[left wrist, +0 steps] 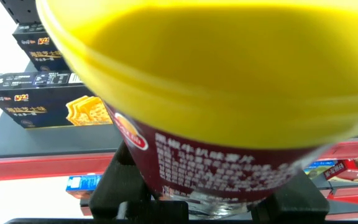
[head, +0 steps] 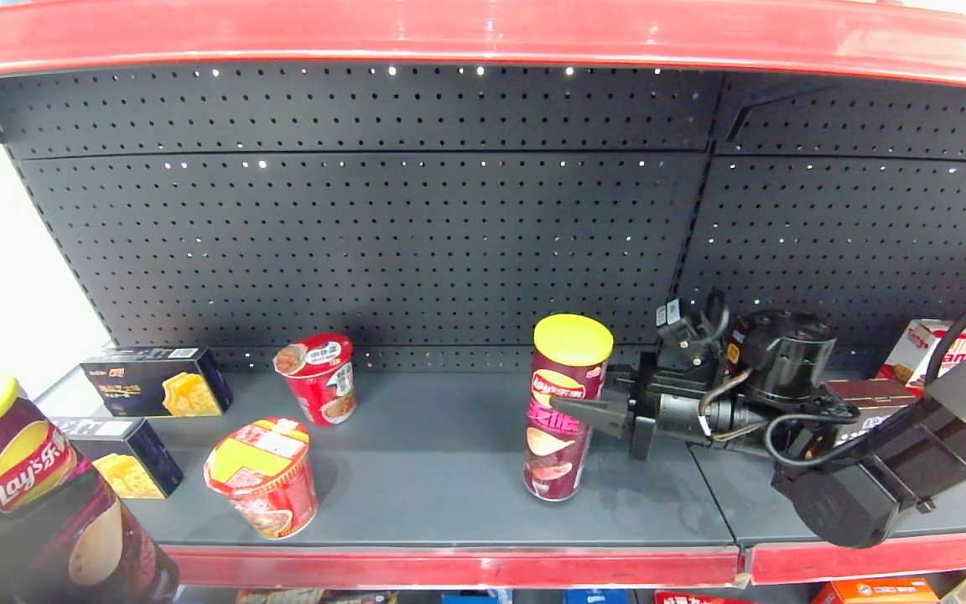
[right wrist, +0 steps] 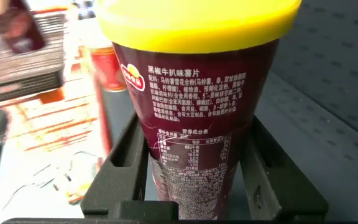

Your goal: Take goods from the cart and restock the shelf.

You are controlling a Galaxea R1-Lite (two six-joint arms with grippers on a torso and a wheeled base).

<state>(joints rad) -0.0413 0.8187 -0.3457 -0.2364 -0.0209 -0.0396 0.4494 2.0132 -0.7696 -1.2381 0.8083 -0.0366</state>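
Dark pegboard backs the grey shelf, where the right gripper is clamped on an upright chip can standing mid-shelf (probably being set down). The left gripper clasps a second can near the shelf's left end, presumably next to stock.

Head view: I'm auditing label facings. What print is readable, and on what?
Near chip can: brand logo, legible, not quoted here.
Shelf chip can: logo and lettering, too small.
Front noodle cup: print too small.
Dark boxes: print too small.
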